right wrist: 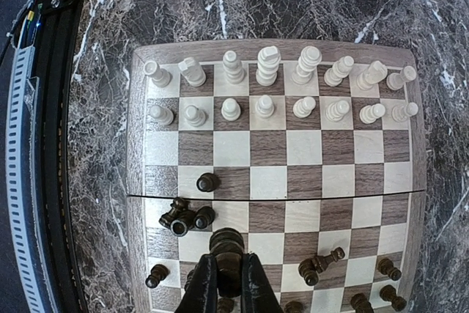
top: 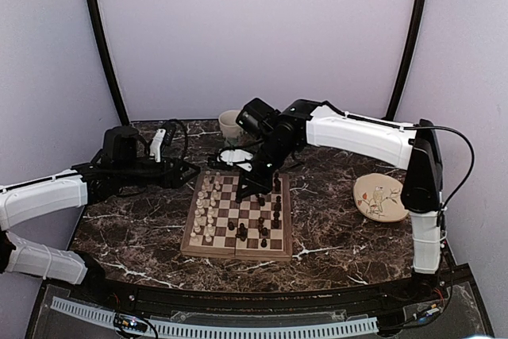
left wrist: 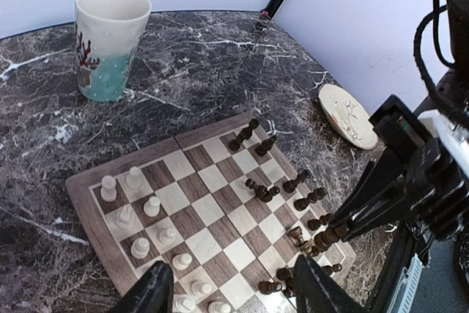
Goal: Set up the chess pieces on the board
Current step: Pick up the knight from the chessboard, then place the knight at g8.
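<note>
The board [top: 236, 252] lies mid-table. Cream-white chess pieces [right wrist: 265, 65] stand in two neat rows along its left side [top: 206, 206]. Dark chess pieces [top: 270, 213] are scattered on the right half, some upright and some lying down [right wrist: 319, 264]. My right gripper [right wrist: 228, 278] is shut on a dark piece [right wrist: 227, 248] just above the board's middle squares. In the left wrist view the same piece [left wrist: 328, 237] sits in the right gripper's fingertips [left wrist: 356, 218]. My left gripper [left wrist: 234, 292] is open and holds nothing. It hovers by the board's far-left corner [top: 187, 171].
A cream cup [left wrist: 110, 40] with a teal and red print stands behind the board [top: 230, 125]. A round cream plate [top: 379, 197] lies to the right of the board [left wrist: 349, 116]. The tabletop is dark marble [top: 127, 228] with a raised front edge.
</note>
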You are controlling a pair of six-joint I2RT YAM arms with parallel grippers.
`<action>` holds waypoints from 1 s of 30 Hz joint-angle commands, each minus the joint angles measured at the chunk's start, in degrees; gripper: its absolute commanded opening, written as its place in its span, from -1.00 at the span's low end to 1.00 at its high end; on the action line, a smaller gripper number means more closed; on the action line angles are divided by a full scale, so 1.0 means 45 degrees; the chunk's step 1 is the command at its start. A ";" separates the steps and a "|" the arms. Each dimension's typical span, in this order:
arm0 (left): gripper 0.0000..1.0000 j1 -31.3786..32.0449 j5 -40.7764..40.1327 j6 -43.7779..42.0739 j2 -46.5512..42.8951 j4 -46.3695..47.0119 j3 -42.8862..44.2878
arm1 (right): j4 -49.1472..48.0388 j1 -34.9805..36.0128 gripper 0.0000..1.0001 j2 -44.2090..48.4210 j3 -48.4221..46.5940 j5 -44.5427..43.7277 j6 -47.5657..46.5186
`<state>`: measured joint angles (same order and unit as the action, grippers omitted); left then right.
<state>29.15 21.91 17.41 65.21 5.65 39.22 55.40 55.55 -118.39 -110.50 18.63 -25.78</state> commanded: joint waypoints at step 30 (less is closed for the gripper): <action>0.17 0.0031 -0.0828 -0.2211 0.1302 -0.1219 0.2119 | -0.4218 0.0703 -0.90 0.4240 0.8891 -0.2169 -0.1577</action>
<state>29.15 18.61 8.47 72.18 0.08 49.76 40.58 58.24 -97.67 -70.72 11.25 -32.73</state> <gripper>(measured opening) 0.582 0.077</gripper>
